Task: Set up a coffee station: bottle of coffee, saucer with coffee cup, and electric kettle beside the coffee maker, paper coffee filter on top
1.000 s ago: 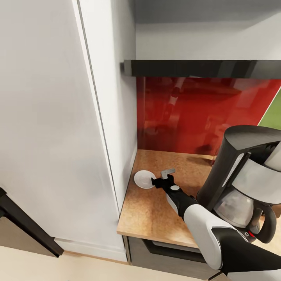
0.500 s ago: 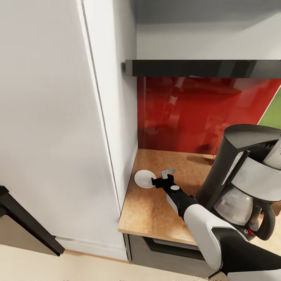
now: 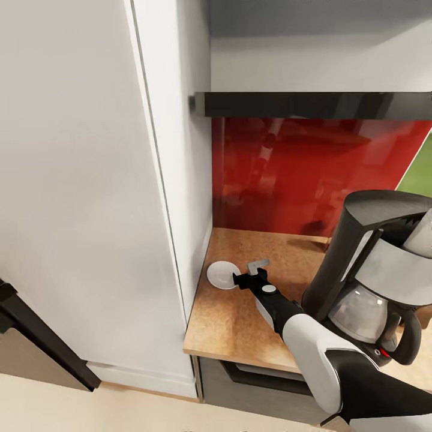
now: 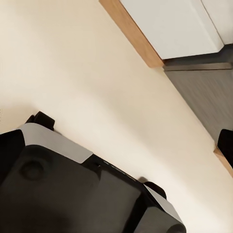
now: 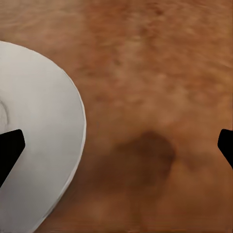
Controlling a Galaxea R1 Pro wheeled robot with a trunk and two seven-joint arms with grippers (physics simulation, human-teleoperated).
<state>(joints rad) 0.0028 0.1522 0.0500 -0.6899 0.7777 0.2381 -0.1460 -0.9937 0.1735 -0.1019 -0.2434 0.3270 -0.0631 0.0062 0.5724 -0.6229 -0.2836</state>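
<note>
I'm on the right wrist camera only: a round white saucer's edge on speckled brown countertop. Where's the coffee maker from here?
Observer: The black and silver coffee maker with glass carafe stands on the same brown countertop, on the robot's right of the round white saucer.
Operator: What's on the saucer's other side?
Observer: A tall white cabinet; the saucer lies close to its side wall.
Operator: Is a cup on the saucer?
Observer: No, its top is bare. The right gripper sits open at its rim.
</note>
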